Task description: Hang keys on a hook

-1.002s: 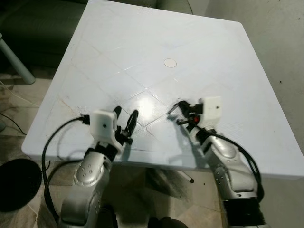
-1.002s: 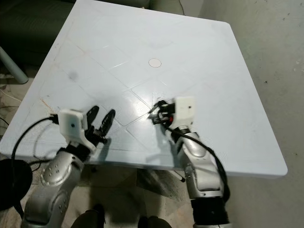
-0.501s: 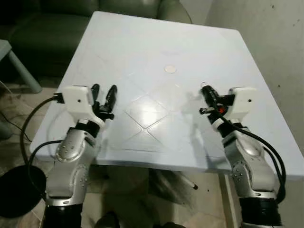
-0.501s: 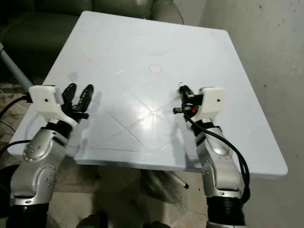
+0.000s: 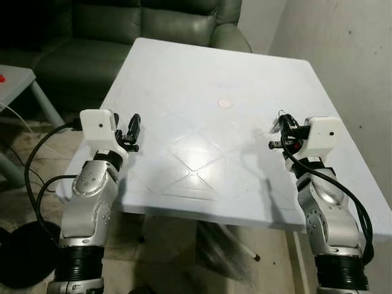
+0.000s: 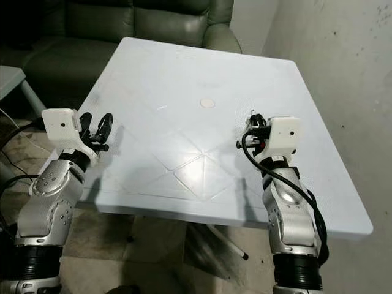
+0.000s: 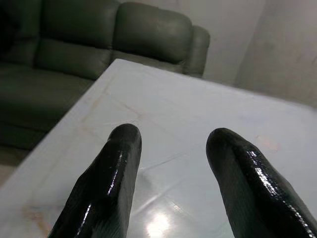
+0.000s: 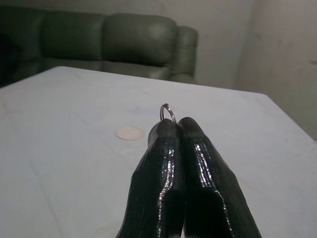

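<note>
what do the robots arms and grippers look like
Both arms are silver metal with rounded joint housings and ribbed black collars lower down. Each wrist carries a white boxy block with a small dark dot. The left gripper and right gripper have long glossy black fingers. Black cables loop from each wrist block along the arm.

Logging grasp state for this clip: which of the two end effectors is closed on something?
The right end effector: its fingers are pressed together with a small metal key ring poking out at the tips. The left end effector is open, holding nothing, above the white table.
</note>
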Available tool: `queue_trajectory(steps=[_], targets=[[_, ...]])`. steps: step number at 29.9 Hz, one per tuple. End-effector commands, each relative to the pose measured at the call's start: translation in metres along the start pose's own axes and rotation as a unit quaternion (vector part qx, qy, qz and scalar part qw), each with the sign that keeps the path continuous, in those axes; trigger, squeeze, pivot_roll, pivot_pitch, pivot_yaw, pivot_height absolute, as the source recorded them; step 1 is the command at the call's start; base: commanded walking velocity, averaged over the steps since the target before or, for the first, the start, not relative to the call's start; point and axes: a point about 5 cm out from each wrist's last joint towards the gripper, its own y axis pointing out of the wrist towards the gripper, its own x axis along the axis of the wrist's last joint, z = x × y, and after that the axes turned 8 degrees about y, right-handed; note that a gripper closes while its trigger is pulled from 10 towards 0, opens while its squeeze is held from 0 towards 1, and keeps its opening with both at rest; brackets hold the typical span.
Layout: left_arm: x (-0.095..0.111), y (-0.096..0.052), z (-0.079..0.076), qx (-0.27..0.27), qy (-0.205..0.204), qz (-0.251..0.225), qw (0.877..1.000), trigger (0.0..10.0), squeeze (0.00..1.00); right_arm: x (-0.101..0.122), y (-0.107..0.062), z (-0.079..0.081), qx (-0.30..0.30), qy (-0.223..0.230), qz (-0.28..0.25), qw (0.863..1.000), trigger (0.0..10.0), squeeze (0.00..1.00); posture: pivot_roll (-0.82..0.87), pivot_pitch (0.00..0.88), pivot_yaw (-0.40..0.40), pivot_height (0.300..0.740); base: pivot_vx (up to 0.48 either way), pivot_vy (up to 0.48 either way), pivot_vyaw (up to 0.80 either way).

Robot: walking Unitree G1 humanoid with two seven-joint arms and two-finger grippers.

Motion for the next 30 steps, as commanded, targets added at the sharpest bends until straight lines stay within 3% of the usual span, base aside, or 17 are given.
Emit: queue_trajectory(steps=[1, 7, 30], targets=[[0.007, 0.005, 0.0, -0.002, -0.012, -0.015, 1.0, 10.0, 0.0, 0.003, 0.003, -0.003, -0.009, -0.01, -0.005, 1.0, 10.0, 0.0, 0.01, 0.011, -0.056, 0.74, 0.0, 0.0, -0.78], [0.006, 0.01, -0.002, -0.005, 0.031, -0.011, 0.999, 10.0, 0.0, 0.003, 0.004, -0.004, -0.014, -0.023, -0.01, 1.0, 10.0, 0.0, 0.01, 0.015, -0.054, 0.74, 0.0, 0.0, -0.78], [-0.001, 0.011, -0.004, 0.003, 0.032, -0.007, 0.999, 10.0, 0.0, 0.001, 0.007, 0.006, 0.006, -0.031, -0.006, 0.999, 10.0, 0.0, 0.01, 0.026, -0.057, 0.74, 0.0, 0.041, -0.78]])
